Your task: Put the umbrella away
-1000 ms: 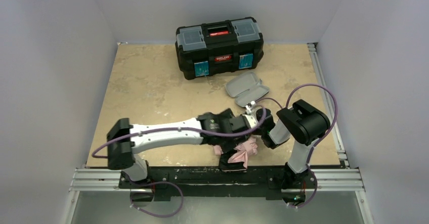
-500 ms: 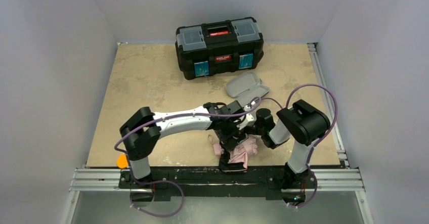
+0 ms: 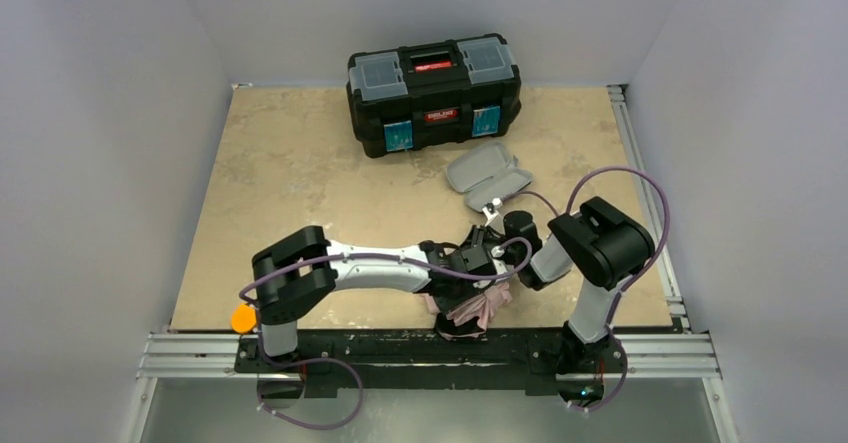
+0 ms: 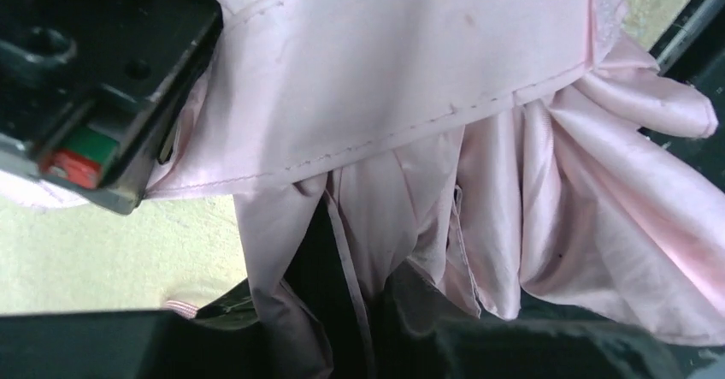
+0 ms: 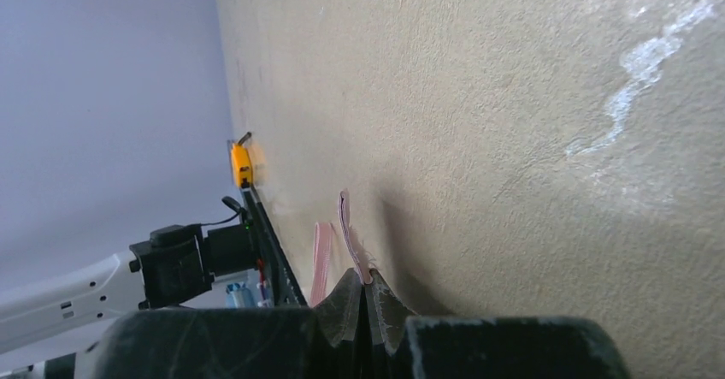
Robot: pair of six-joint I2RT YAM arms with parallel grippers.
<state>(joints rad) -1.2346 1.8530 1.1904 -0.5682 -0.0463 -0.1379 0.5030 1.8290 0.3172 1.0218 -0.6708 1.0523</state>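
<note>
At the near edge, the left gripper (image 4: pixel 342 336) and right gripper (image 5: pixel 363 298) both clamp the umbrella (image 4: pixel 410 79); farther away, the toolbox (image 3: pixel 433 93) is closed and the grey case (image 3: pixel 488 173) is open.

A black toolbox (image 3: pixel 433 91) stands at the far edge of the tan counter (image 3: pixel 300 183). A small grey hard case (image 3: pixel 488 175) lies just in front of it, and a small orange object (image 3: pixel 241 318) sits at the near left edge.

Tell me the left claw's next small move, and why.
Probably a slight lift with the left claw, to test its pinch: pink folds of the umbrella run down between that claw's fingers, loose pleats fan out beside them, and the right claw is shut on the wrist strap.
</note>
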